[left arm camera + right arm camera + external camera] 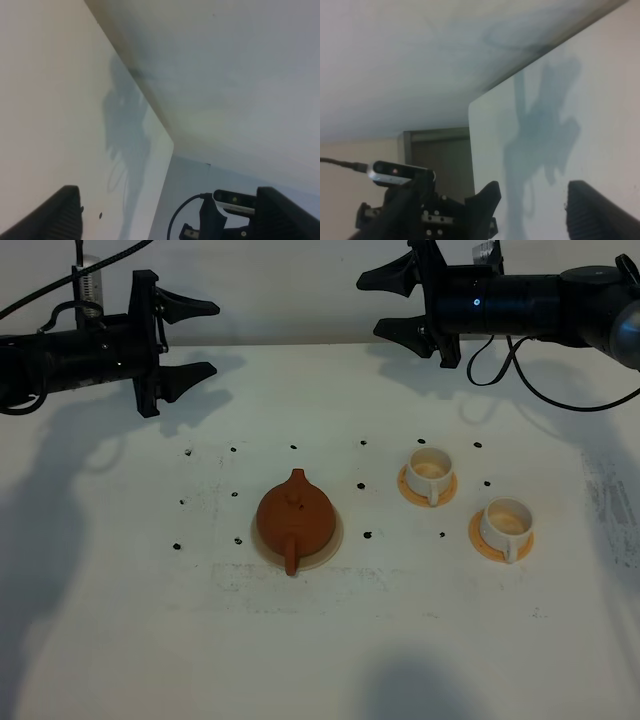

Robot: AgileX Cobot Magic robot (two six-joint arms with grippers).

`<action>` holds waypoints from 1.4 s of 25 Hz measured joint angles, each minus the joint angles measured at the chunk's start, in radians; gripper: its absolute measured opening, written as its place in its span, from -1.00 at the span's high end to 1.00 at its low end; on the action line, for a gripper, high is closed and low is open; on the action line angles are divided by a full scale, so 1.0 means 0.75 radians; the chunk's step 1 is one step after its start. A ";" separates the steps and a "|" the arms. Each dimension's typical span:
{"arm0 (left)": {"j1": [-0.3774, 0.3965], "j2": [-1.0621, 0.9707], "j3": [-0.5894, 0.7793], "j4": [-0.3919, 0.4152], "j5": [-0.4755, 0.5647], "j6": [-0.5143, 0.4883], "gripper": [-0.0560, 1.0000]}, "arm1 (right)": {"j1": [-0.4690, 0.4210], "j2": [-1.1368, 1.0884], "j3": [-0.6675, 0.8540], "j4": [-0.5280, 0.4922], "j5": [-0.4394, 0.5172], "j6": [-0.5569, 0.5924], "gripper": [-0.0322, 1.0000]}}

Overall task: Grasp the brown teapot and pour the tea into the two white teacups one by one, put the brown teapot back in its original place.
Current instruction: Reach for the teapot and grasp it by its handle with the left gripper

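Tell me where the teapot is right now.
In the high view the teapot sits on its cream coaster, slightly left of centre, with the nearest cup to its right.

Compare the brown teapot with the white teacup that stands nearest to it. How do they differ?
The brown teapot is reddish-brown, while the nearer teacup is white. The teapot is much bigger than the teacup. The teapot is closed with a lid, but the teacup is open on top. The teapot stands on a cream disc, the teacup on an orange saucer. Both stand upright, each on a round base.
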 joint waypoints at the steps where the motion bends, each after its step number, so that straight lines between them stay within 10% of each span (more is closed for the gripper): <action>1: 0.000 0.000 0.000 0.000 0.000 -0.001 -0.41 | 0.000 0.000 0.000 0.001 0.001 0.006 -0.23; 15: 0.000 0.000 0.000 0.000 0.016 0.008 -0.41 | 0.000 0.000 0.000 0.004 0.008 -0.003 -0.23; 24: 0.000 -0.008 -0.013 0.049 0.106 0.424 -0.36 | 0.002 -0.016 0.000 -0.033 -0.001 -0.350 -0.21; 29: 0.000 -0.096 -0.013 0.301 0.007 0.511 -0.27 | 0.002 -0.135 0.000 -0.324 -0.137 -0.411 -0.20; 35: -0.018 -0.300 -0.013 0.854 -0.175 0.351 -0.26 | 0.002 -0.320 0.000 -0.968 -0.252 -0.229 -0.20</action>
